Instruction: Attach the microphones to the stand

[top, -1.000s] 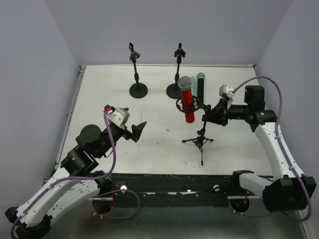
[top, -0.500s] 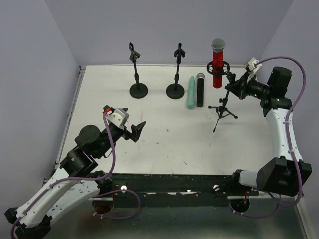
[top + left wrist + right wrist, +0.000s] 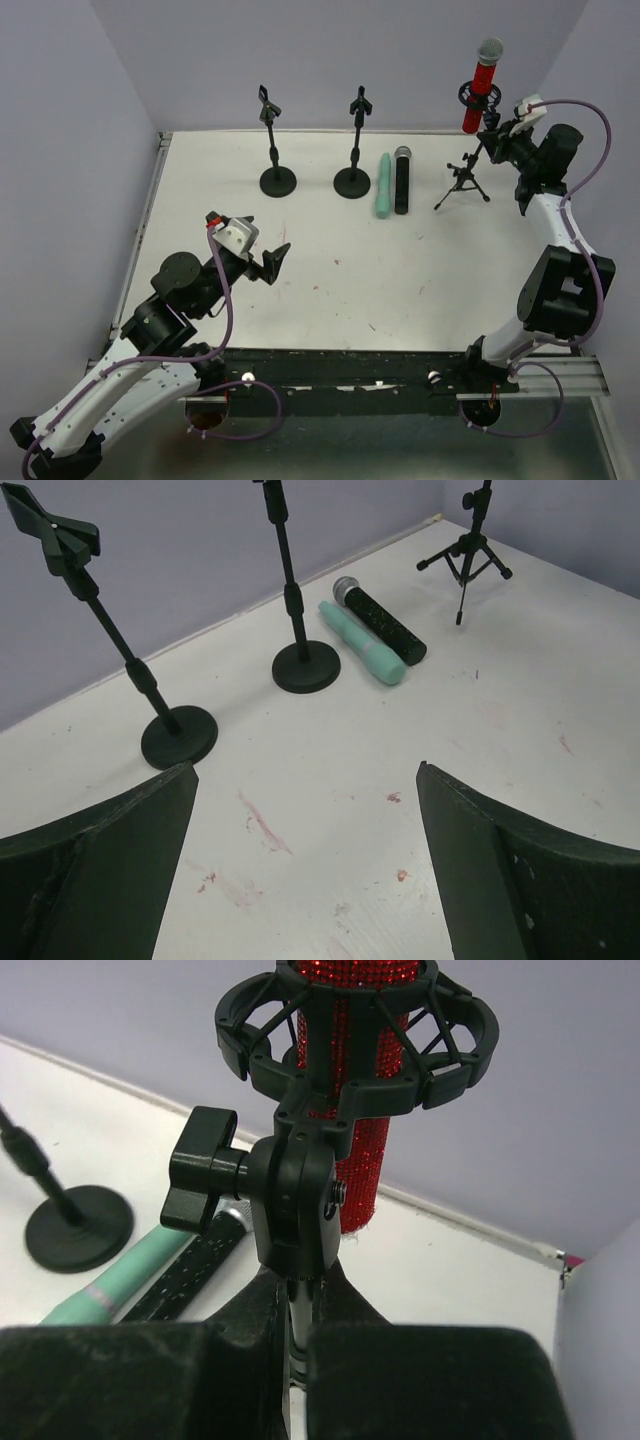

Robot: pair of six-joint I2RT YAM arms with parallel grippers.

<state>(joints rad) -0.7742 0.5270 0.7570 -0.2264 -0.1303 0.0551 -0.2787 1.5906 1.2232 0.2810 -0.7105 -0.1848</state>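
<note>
The red microphone [image 3: 481, 88] with a silver mesh head sits in the shock mount of a black tripod stand [image 3: 463, 185] at the far right. My right gripper [image 3: 491, 145] is shut on that stand's pole [image 3: 298, 1320], just below the mount [image 3: 300, 1190]. The mint-green microphone [image 3: 383, 186] and the black microphone [image 3: 401, 180] lie side by side on the table; both also show in the left wrist view [image 3: 362, 643] [image 3: 385, 623]. My left gripper [image 3: 272, 262] is open and empty over the near left of the table.
Two black round-base clip stands [image 3: 276, 150] [image 3: 354, 150] stand at the back centre, their clips empty. The back wall and right wall are close to the tripod stand. The white table [image 3: 320, 290] has faint red marks.
My right gripper has carried the tripod stand with the red microphone from the table's middle to the far right corner. The left arm has not moved.
</note>
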